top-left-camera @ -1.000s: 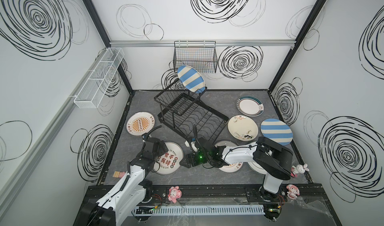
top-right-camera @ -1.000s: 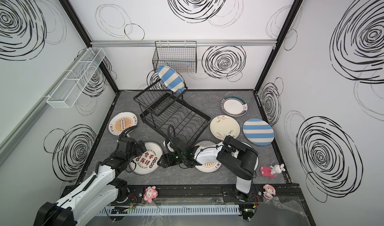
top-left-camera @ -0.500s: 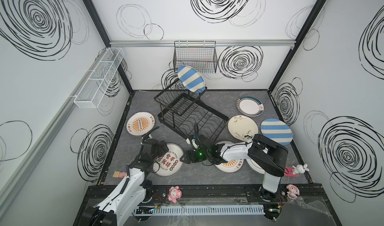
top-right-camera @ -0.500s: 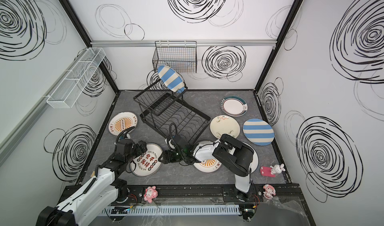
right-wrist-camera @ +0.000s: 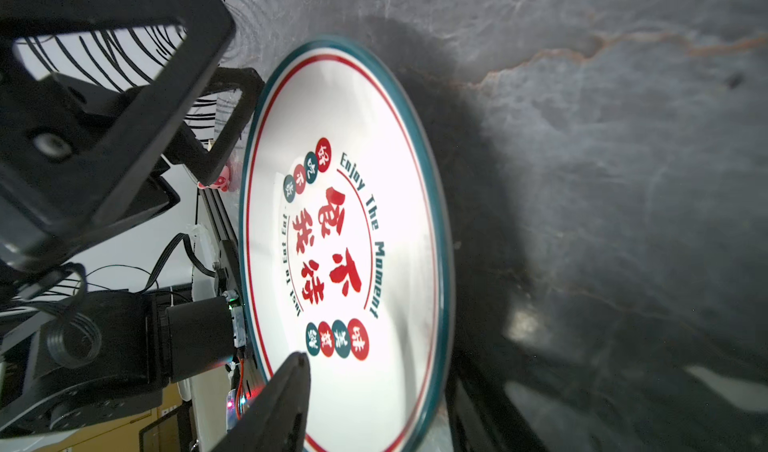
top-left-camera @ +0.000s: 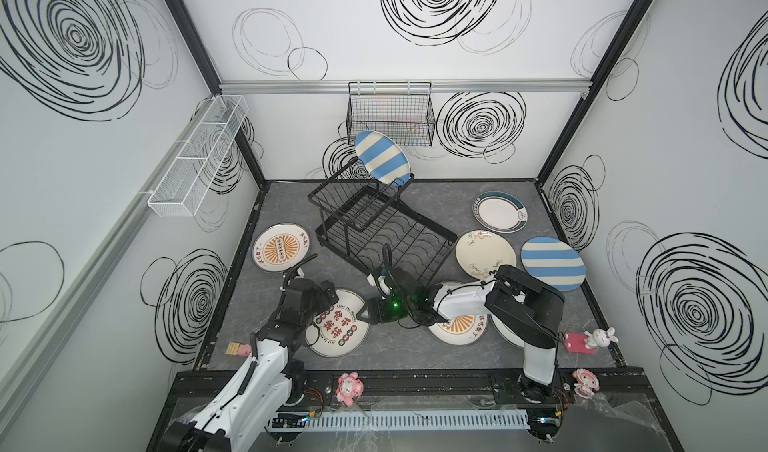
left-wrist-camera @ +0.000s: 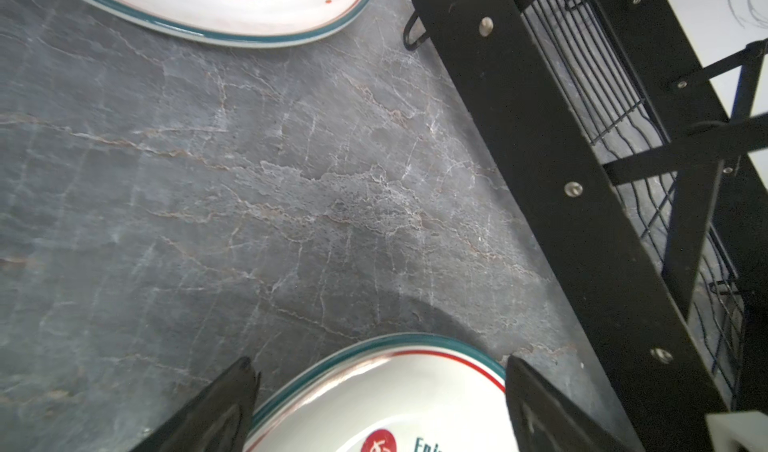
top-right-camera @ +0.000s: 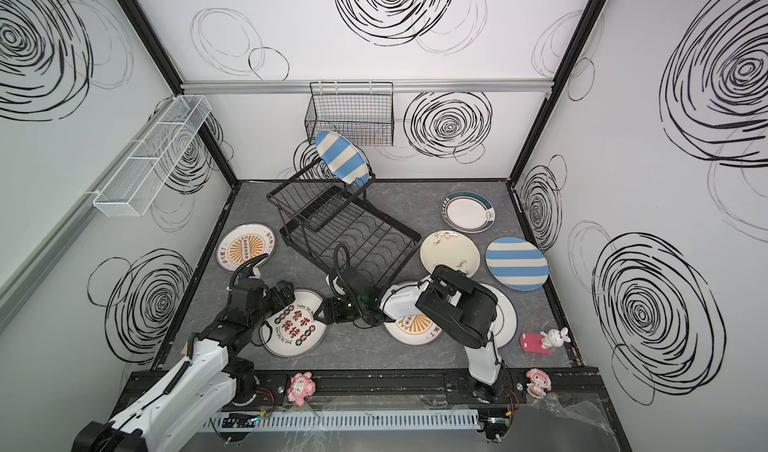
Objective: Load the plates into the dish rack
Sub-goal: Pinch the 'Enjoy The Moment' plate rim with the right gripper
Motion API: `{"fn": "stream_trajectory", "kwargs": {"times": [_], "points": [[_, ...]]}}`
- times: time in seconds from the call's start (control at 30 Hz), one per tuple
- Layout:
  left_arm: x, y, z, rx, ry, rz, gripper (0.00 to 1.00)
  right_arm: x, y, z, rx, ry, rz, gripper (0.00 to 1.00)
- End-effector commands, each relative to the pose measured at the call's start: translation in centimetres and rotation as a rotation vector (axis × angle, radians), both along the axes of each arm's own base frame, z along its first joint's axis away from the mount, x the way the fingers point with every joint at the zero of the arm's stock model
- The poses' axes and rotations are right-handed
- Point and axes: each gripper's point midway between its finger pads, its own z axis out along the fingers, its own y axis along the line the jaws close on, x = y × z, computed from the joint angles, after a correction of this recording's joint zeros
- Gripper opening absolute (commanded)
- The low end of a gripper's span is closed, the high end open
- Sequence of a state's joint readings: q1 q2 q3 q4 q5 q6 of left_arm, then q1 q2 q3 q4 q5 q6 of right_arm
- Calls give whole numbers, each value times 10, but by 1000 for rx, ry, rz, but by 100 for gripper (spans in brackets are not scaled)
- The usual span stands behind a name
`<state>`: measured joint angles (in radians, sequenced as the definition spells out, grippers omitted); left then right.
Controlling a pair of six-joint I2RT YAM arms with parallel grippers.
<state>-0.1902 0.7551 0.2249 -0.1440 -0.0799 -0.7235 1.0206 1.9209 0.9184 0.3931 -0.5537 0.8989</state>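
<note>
From where I stand, the red-lettered plate (top-left-camera: 338,331) lies flat at lower centre of the tabletop (top-left-camera: 390,354), so only its rim offers a hold. That is surely why the right gripper (top-left-camera: 362,313) comes in low from the side, jaws either side of the rim; whether they already pinch it I cannot tell, the wrist view being so oblique. The left gripper (left-wrist-camera: 376,373) hovers over the opposite edge with jaws spread and nothing in them, probably to steady the plate. The dish rack (top-left-camera: 374,229) sits askew at centre, with one striped plate (top-left-camera: 381,158) propped on edge against its upper tier. I count eight plates: that one racked and seven on the tabletop, namely the lettered one; a second striped plate (top-left-camera: 552,262); a floral plate (top-left-camera: 485,255); a teal-rimmed plate (top-left-camera: 500,212); a sunburst plate (top-left-camera: 282,248) at left; another sunburst plate (top-left-camera: 457,331); and a white plate (top-right-camera: 506,319) mostly under the right arm.
</note>
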Motion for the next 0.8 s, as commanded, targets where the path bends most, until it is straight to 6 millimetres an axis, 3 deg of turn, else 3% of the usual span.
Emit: {"fn": "stream_trajectory", "kwargs": {"times": [0.0,0.33,0.77], "points": [[-1,3,7,12,13,28,96,1,8,-3,0,7,10,53],[-1,-1,14,3,-13,12,96,5,14,-20,-81,6,26,38],[4,-10,31,-29,-63,-22,96,17,14,-24,-115,-11,-20,16]]}}
